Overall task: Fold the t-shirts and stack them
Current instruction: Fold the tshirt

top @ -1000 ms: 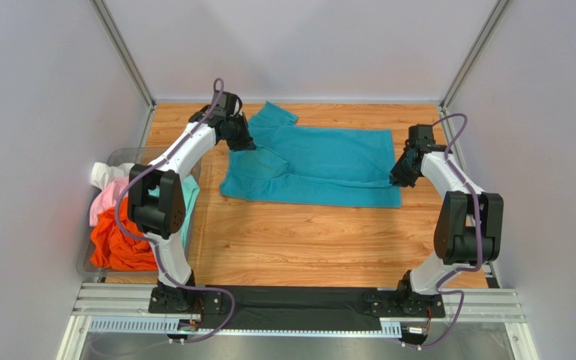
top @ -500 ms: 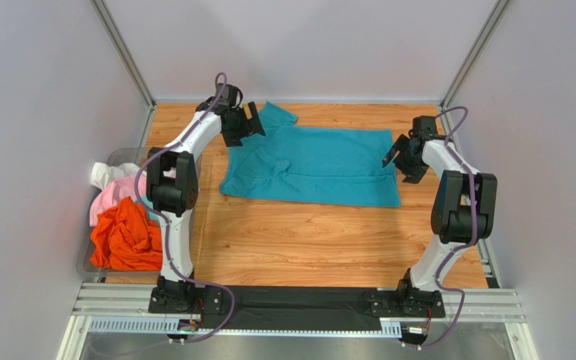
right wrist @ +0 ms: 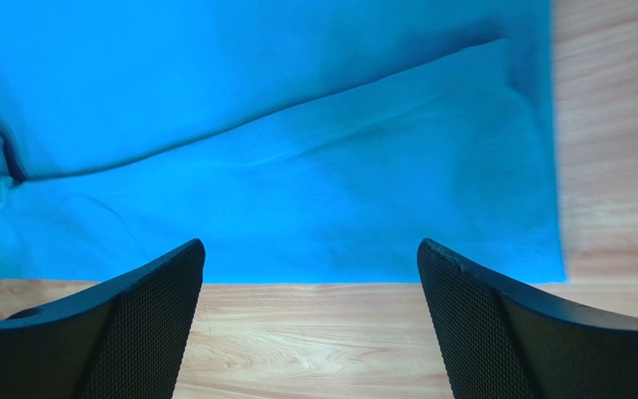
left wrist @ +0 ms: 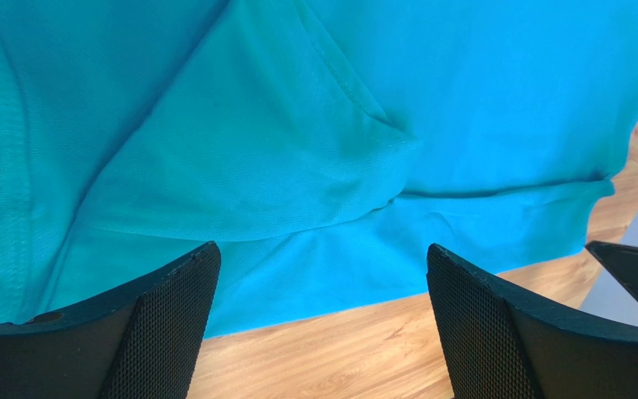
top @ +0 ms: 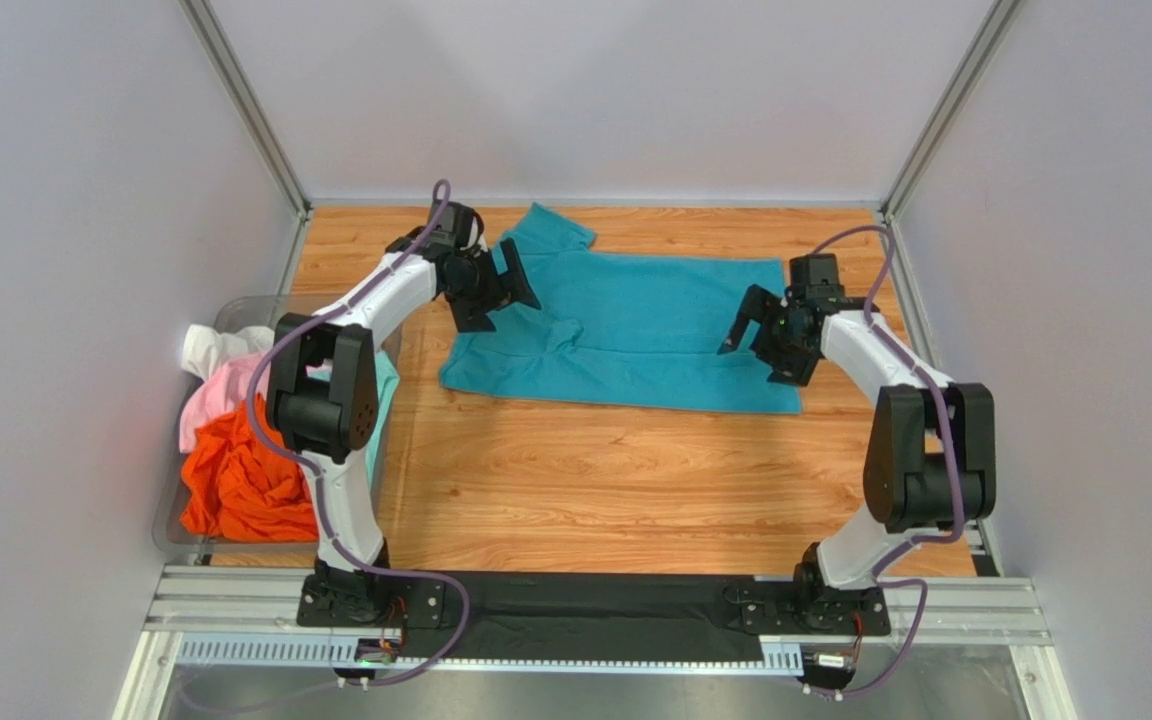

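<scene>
Far left, a heap of other shirts [top: 244, 450] waits in a clear bin [top: 244, 311]. The left gripper [top: 500, 290] hangs wide open and empty over the sleeve end of the teal t-shirt [top: 642, 323], which lies on the table [top: 612, 480] folded once lengthwise. The right gripper [top: 763, 342], equally spread and empty, hovers above the hem end. I'd guess the next move needs both to pinch fresh edges for another fold.
</scene>
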Controlling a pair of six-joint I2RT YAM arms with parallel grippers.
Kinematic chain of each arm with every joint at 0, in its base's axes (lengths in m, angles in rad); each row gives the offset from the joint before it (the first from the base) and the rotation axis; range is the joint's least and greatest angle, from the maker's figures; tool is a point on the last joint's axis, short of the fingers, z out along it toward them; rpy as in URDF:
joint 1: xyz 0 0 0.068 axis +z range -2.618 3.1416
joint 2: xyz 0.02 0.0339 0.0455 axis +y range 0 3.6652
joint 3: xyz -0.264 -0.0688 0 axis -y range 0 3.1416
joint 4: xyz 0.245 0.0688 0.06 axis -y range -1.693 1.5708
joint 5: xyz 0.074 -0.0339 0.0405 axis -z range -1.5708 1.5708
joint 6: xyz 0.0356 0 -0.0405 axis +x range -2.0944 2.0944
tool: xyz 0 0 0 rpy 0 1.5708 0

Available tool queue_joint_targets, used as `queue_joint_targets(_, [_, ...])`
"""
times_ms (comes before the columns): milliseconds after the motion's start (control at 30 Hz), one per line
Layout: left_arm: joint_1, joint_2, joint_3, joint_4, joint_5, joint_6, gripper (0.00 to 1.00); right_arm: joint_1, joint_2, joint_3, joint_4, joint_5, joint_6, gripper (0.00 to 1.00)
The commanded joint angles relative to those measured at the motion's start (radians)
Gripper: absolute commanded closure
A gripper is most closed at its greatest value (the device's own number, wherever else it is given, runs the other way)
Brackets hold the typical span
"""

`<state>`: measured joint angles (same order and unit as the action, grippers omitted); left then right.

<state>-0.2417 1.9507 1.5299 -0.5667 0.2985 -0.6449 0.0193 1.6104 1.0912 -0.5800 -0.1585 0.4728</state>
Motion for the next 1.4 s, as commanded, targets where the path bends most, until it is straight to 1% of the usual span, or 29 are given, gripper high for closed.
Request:
queue_joint_targets(0, [-0.001, 0.037, -0.034, 0.025, 0.07, -0.029, 0.0, 0.019, 0.081, -0.004, 0.052, -0.046, -0.026, 0.0])
queue_joint_targets(100, [-0.001, 0.03, -0.086, 0.025, 0.054, -0.032, 0.0, 0.019, 0.108, -0.016, 0.058, -0.039, -0.022, 0.0])
queue_joint_targets(200, [-0.001, 0.007, -0.143, 0.028, 0.047, -0.032, 0.0, 0.019, 0.106, -0.063, 0.065, -0.015, -0.007, 0.0])
queue_joint_targets(367, [-0.002, -0.039, -0.244, 0.036, 0.031, -0.03, 0.0, 0.019, 0.06, -0.172, 0.08, -0.004, 0.003, 0.0])
queue_joint_targets(433, [-0.004, -0.064, -0.316, 0.036, 0.042, -0.038, 0.0, 0.019, 0.033, -0.209, 0.078, -0.004, 0.012, 0.0])
queue_joint_targets(467, [-0.01, -0.1, -0.345, 0.037, 0.041, -0.042, 0.0, 0.018, 0.02, -0.247, 0.08, -0.009, 0.012, 0.0])
queue_joint_targets(533, [-0.019, -0.148, -0.444, 0.039, -0.008, -0.056, 0.0, 0.019, -0.021, -0.286, 0.08, -0.004, 0.02, 0.0])
queue_joint_targets(567, [-0.028, -0.198, -0.511, 0.042, -0.033, -0.061, 0.0, 0.018, -0.059, -0.327, 0.075, 0.003, 0.032, 0.0])
queue_joint_targets(667, [-0.047, -0.292, -0.605, 0.047, -0.053, -0.082, 0.0, 0.018, -0.133, -0.382, 0.043, 0.008, 0.055, 0.0])
queue_joint_targets(700, [-0.051, -0.312, -0.657, 0.047, -0.07, -0.087, 0.0, 0.018, -0.195, -0.422, 0.037, 0.008, 0.065, 0.0])
queue_joint_targets(767, [-0.067, -0.364, -0.721, 0.044, -0.075, -0.094, 0.0, 0.019, -0.265, -0.457, 0.014, 0.008, 0.093, 0.0])
queue_joint_targets(800, [-0.071, -0.381, -0.741, 0.039, -0.079, -0.102, 0.0, 0.019, -0.333, -0.473, 0.002, 0.016, 0.102, 0.0])
queue_joint_targets(867, [-0.097, -0.435, -0.796, 0.039, -0.084, -0.125, 0.0, 0.018, -0.395, -0.507, -0.041, 0.051, 0.121, 0.0])
queue_joint_targets(900, [-0.106, -0.453, -0.812, 0.039, -0.096, -0.131, 0.0, 0.018, -0.455, -0.517, -0.047, 0.053, 0.127, 0.0])
queue_joint_targets(933, [-0.114, -0.469, -0.824, 0.039, -0.098, -0.136, 0.0, 0.019, -0.486, -0.548, -0.05, 0.044, 0.133, 0.0])
queue_joint_targets(1033, [-0.136, -0.539, -0.843, 0.016, -0.084, -0.151, 0.0, 0.018, -0.59, -0.573, -0.063, 0.027, 0.148, 0.0])
queue_joint_targets(1133, [-0.151, -0.636, -0.815, -0.059, -0.127, -0.163, 0.0, 0.019, -0.655, -0.541, -0.116, 0.046, 0.122, 0.0])
queue_joint_targets(1167, [-0.156, -0.692, -0.804, -0.079, -0.137, -0.167, 0.0, 0.018, -0.668, -0.509, -0.147, 0.053, 0.113, 0.0])
queue_joint_targets(1233, [-0.156, -0.764, -0.768, -0.119, -0.15, -0.167, 0.0, 0.019, -0.701, -0.478, -0.176, 0.073, 0.087, 0.0])
queue_joint_targets(1333, [-0.156, -0.809, -0.699, -0.15, -0.176, -0.147, 0.0, 0.019, -0.741, -0.415, -0.204, 0.086, 0.089, 0.0])
queue_joint_targets(1367, [-0.156, -0.806, -0.653, -0.154, -0.191, -0.141, 0.0, 0.018, -0.75, -0.403, -0.202, 0.086, 0.092, 0.0])
